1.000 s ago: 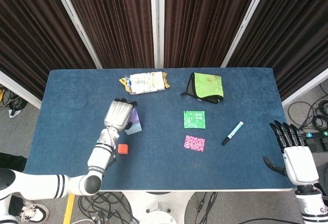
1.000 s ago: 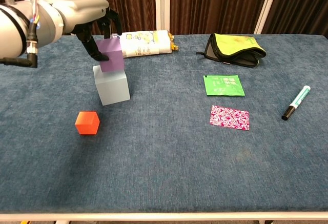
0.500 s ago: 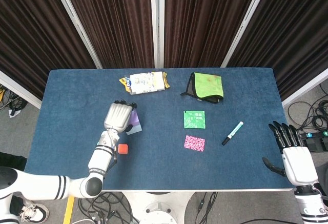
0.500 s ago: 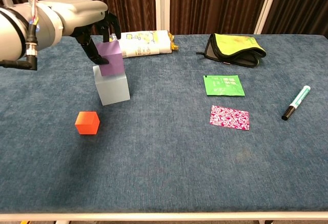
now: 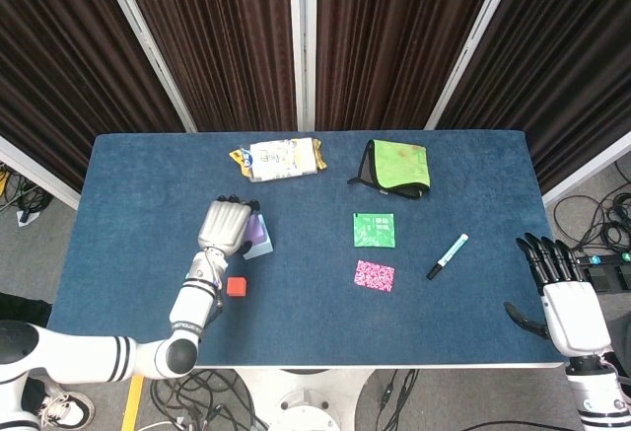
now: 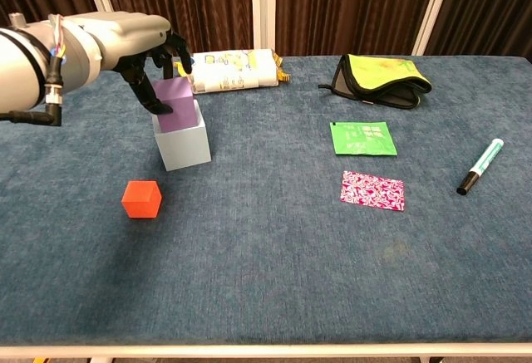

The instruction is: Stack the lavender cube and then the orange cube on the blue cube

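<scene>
Dark curtains with pale vertical strips behind; blue felt desk (image 6: 274, 272) in front. Left hand (image 6: 141, 43) at desk's left side, fingers curled down and clamped on lavender cube (image 6: 173, 100); in head view the same hand (image 5: 224, 225) covers most of the cube. Lavender cube sits on top of blue cube (image 6: 181, 143), bottom face appearing to touch it, set toward the blue cube's rear-left; contact line partly hidden by fingers. Orange cube (image 6: 141, 199) lies alone on the felt, near the blue cube, on the side closer to the robot and slightly left. Right hand (image 5: 567, 298) off the desk's right edge, seen only in head view, fingers straight and apart, holding nothing. Other items: snack packet (image 6: 237, 70) at the back just behind the cubes; yellow-green pouch with black trim (image 6: 382, 79) back right; green sachet (image 6: 363, 138) mid-desk, pink patterned sachet (image 6: 373, 190) just in front of it; marker with black cap (image 6: 481, 166) to the right, lying at a slant.
</scene>
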{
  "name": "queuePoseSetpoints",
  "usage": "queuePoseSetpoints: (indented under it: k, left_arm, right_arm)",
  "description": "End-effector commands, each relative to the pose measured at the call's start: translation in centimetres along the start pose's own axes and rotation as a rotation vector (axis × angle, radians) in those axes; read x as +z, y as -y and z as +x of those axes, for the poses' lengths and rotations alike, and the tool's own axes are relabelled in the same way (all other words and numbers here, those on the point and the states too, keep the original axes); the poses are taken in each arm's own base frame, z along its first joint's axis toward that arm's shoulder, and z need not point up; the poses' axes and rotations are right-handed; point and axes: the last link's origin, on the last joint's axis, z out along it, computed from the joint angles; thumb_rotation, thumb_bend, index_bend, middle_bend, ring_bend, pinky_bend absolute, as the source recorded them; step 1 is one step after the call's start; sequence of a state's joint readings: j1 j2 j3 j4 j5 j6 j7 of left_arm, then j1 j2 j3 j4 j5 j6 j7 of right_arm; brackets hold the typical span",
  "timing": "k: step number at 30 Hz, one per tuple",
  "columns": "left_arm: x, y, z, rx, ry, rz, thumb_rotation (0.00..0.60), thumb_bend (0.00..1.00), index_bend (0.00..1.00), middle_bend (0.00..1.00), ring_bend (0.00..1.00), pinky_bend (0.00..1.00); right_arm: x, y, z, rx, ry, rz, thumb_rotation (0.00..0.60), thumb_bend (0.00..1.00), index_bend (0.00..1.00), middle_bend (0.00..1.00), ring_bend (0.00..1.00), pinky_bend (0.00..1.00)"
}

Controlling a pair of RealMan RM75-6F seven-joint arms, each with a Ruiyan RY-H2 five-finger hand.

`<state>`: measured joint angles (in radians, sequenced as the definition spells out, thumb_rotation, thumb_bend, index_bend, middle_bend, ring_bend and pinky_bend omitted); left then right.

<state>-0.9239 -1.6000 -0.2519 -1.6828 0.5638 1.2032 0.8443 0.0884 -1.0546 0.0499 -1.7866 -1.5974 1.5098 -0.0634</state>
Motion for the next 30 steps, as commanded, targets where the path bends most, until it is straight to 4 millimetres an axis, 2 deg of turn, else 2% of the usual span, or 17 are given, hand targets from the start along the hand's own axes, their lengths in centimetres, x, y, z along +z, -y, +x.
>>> queuePoseSetpoints:
  k: [1, 5, 7, 12, 19, 24, 28, 30]
  left_arm:
    - [0.1, -0.1, -0.1, -0.003, 0.001, 0.000, 0.600, 0.31, 0.36, 0.57, 0.29, 0.29]
    - [0.3, 0.0, -0.3, -0.008, 0.009, 0.002, 0.600, 0.31, 0.36, 0.56, 0.29, 0.29]
    - [0.2, 0.0, -0.5, -0.017, 0.020, 0.001, 0.600, 0.30, 0.35, 0.52, 0.29, 0.29]
    - [0.0, 0.2, -0.3, -0.060, 0.048, -0.005, 0.600, 0.23, 0.25, 0.29, 0.24, 0.28]
    - [-0.7, 0.7, 1.6, -0.062, 0.002, -0.004, 0.600, 0.19, 0.19, 0.26, 0.22, 0.27]
    - [-2.5, 3.0, 3.2, -0.054, -0.057, 0.041, 0.600, 0.19, 0.19, 0.26, 0.21, 0.27]
    - [-5.0, 6.2, 3.6, -0.065, -0.102, 0.080, 0.600, 0.19, 0.19, 0.27, 0.21, 0.27]
    - [-6.3, 7.5, 3.5, -0.085, -0.125, 0.072, 0.600, 0.19, 0.22, 0.30, 0.21, 0.27]
  right_arm:
    - [0.0, 0.0, 0.0, 0.001, -0.002, -0.001, 0.600, 0.13, 0.02, 0.05, 0.00, 0.00]
    - [0.1, 0.0, 0.0, 0.001, -0.001, -0.004, 0.600, 0.13, 0.02, 0.05, 0.00, 0.00]
    - [0.0, 0.0, 0.0, 0.001, -0.001, -0.003, 0.600, 0.13, 0.02, 0.05, 0.00, 0.00]
    - [0.0, -0.1, 0.0, 0.003, 0.001, -0.002, 0.600, 0.13, 0.02, 0.05, 0.00, 0.00]
    - [0.0, -0.1, 0.1, 0.006, 0.001, -0.003, 0.600, 0.13, 0.02, 0.05, 0.00, 0.00]
    - [-0.1, -0.1, 0.2, 0.010, 0.001, 0.000, 0.600, 0.13, 0.02, 0.05, 0.00, 0.00]
    - [-0.1, -0.1, 0.3, 0.013, -0.001, 0.000, 0.600, 0.13, 0.02, 0.05, 0.00, 0.00]
    - [-0.1, -0.2, 0.3, 0.012, -0.002, -0.001, 0.600, 0.13, 0.02, 0.05, 0.00, 0.00]
